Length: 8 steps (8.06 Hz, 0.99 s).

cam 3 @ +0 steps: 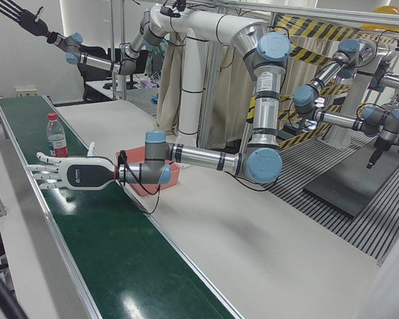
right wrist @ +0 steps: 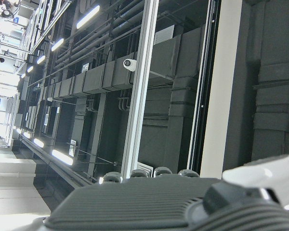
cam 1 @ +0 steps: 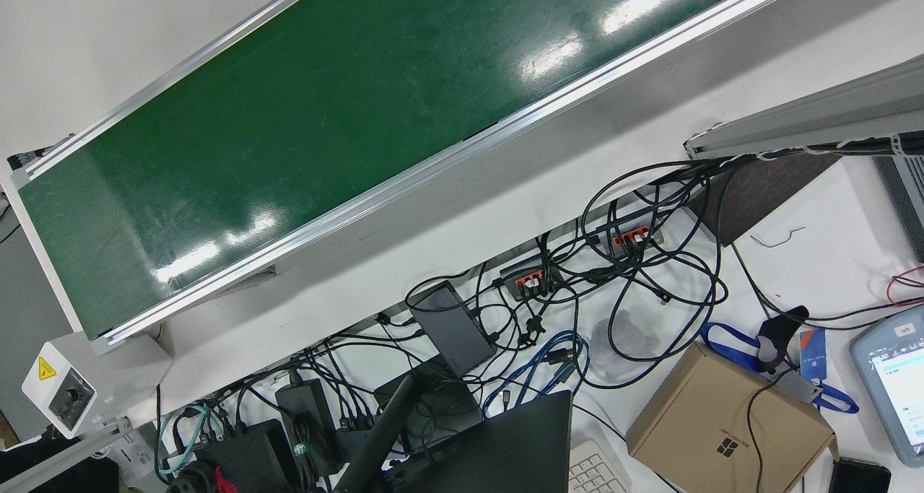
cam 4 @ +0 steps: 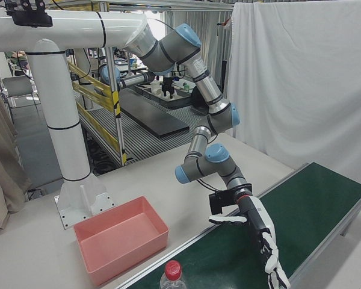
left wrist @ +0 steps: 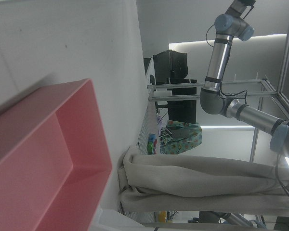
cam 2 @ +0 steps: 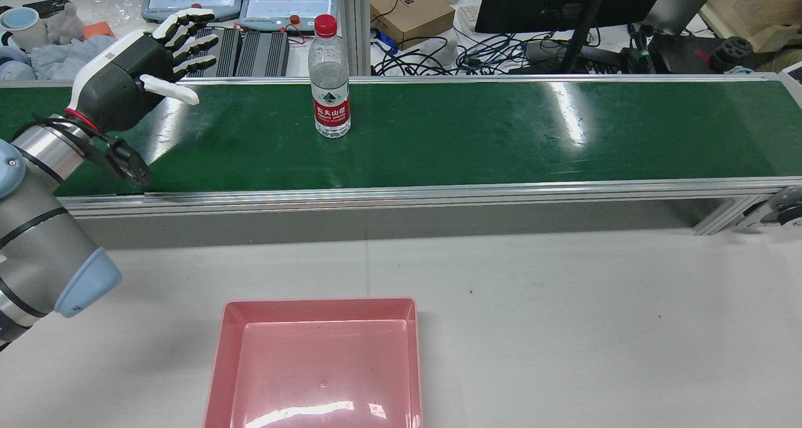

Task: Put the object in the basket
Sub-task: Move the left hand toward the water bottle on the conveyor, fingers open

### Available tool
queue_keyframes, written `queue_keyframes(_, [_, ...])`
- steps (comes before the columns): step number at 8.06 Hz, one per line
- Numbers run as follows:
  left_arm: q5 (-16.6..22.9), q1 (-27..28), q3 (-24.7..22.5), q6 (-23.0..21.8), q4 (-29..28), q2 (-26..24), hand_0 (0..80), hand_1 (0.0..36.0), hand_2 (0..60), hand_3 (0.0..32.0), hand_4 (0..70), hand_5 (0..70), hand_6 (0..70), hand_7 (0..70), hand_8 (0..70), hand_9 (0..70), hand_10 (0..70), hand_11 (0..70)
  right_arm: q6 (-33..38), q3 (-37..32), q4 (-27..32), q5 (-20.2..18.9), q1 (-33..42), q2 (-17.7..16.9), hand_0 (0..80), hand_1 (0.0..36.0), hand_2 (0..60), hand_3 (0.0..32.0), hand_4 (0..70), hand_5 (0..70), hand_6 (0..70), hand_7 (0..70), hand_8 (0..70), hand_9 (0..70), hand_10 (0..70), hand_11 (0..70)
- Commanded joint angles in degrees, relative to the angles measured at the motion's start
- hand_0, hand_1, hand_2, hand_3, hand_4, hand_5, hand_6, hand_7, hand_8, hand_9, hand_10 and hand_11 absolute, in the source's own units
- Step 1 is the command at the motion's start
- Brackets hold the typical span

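A clear water bottle (cam 2: 331,96) with a red cap and red label stands upright on the green conveyor belt (cam 2: 501,133). My left hand (cam 2: 135,46) hovers over the belt to the bottle's left, open, with its fingers spread toward the bottle and a clear gap between them. The left-front view shows the same hand (cam 3: 70,173) level with the bottle (cam 3: 56,136). The pink basket (cam 2: 319,302) sits empty on the white table in front of the belt. My right hand (cam 3: 20,16) is raised high, well away from the belt, with its fingers spread and nothing in them.
Behind the belt lie two teach pendants (cam 2: 288,5), a cardboard box (cam 2: 410,8), a monitor and tangled cables (cam 1: 613,276). An aluminium rail (cam 2: 401,193) edges the belt. White table (cam 2: 564,321) lies between the belt and the basket.
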Motion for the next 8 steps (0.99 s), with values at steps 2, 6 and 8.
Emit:
queue_keyframes(2, [0.00,0.05,1.71,-0.08,-0.20,-1.84,53.7,6.7,0.0,11.4,4.1,30.3,5.4,3.7,10.8,11.0,7.7,12.5,0.00,0.00,0.00,0.00,0.01,0.00,0.0,0.0,0.0,0.0,0.0,0.0,0.0,0.0,0.0,0.0,0.0,0.0])
queue_keyframes(6, [0.00,3.91,1.88,0.09,0.06,-2.28,54.5,6.7,0.0,12.0,3.6,30.1,5.0,3.6,10.5,10.2,8.1,13.1,0.00,0.00,0.00,0.00,0.01,0.00,0.0,0.0,0.0,0.0,0.0,0.0,0.0,0.0,0.0,0.0,0.0,0.0])
queue_keyframes(8, [0.00,4.01,1.80,-0.08,-0.12,-2.63,54.2,6.6,0.0,11.6,3.6,30.6,5.1,3.6,10.7,10.9,8.2,13.3,0.00,0.00,0.00,0.00,0.01,0.00,0.0,0.0,0.0,0.0,0.0,0.0,0.0,0.0,0.0,0.0,0.0,0.0])
